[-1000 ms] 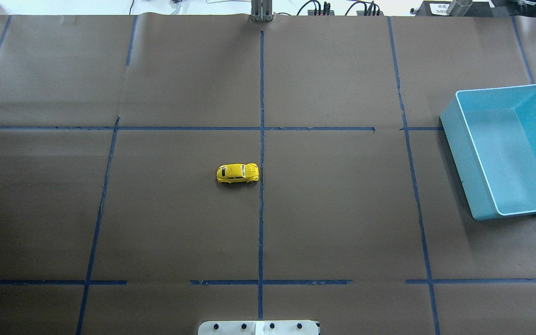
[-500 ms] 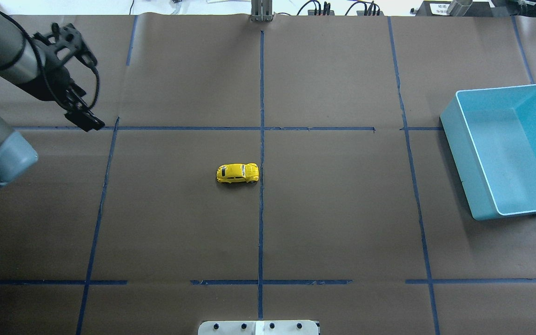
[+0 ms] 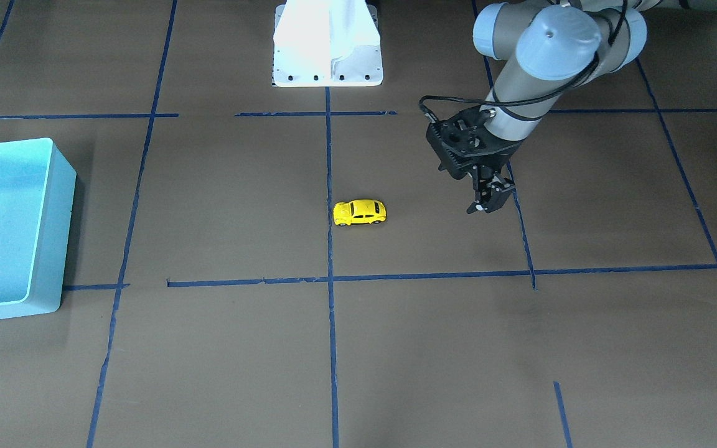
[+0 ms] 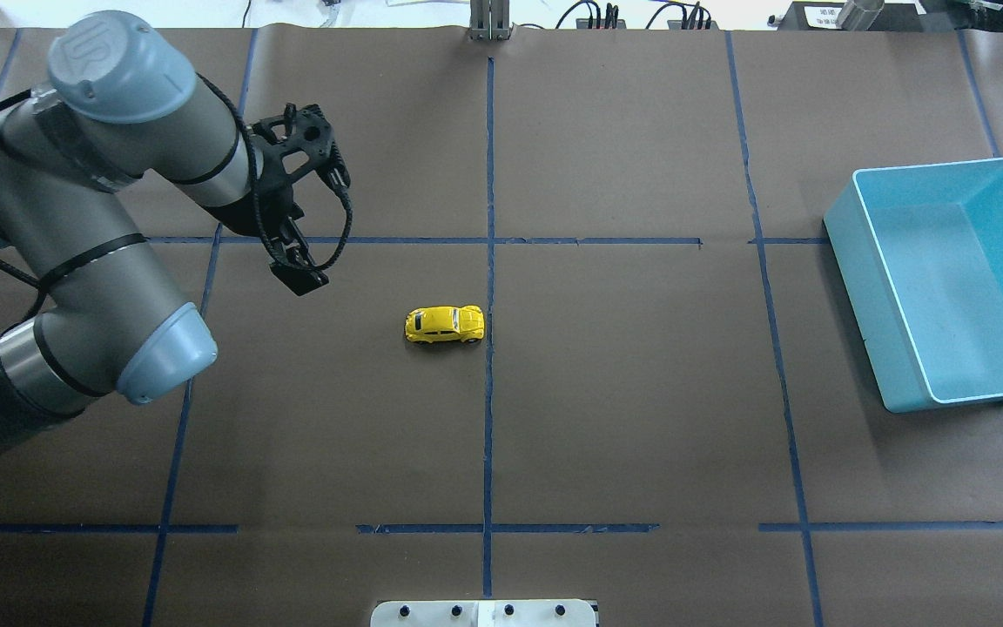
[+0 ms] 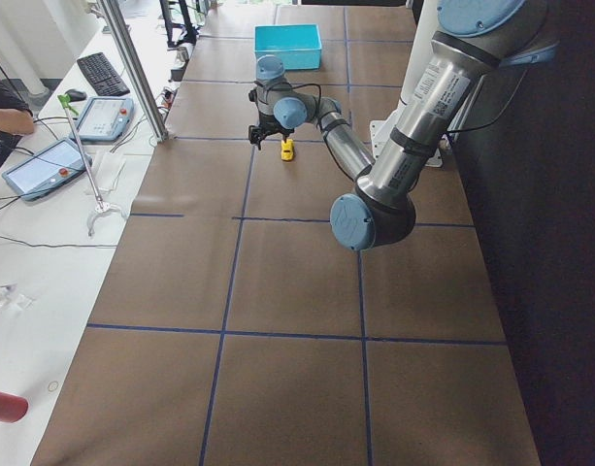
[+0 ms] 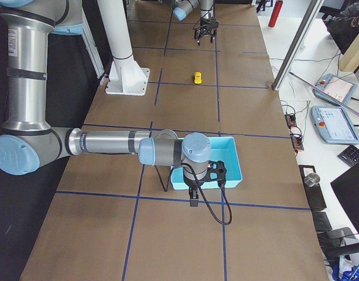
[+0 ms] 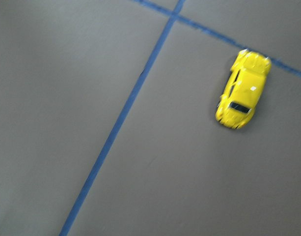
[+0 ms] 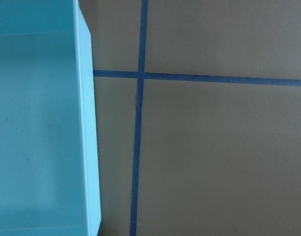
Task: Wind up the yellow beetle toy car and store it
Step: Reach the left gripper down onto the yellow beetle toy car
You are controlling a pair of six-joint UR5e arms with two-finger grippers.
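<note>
The yellow beetle toy car (image 4: 444, 324) stands on its wheels near the table's middle, just left of the centre tape line. It also shows in the front view (image 3: 360, 212) and the left wrist view (image 7: 242, 89). My left gripper (image 4: 297, 277) hangs above the table to the car's left and a little farther back, apart from it. In the front view (image 3: 490, 199) its fingers stand apart and hold nothing. The turquoise bin (image 4: 867, 322) sits empty at the right edge. My right gripper (image 6: 192, 199) shows only in the right side view, beside the bin's (image 8: 86, 123) edge. I cannot tell whether it is open or shut.
The brown table cover carries a grid of blue tape lines. The white robot base plate (image 3: 327, 43) sits at the robot's side of the table. A metal post (image 4: 490, 22) stands at the far edge. Operators' tablets and cables lie beyond it.
My left arm has come into the overhead view from the left and moved right and nearer, towards the car. The car and the bin have not moved.
</note>
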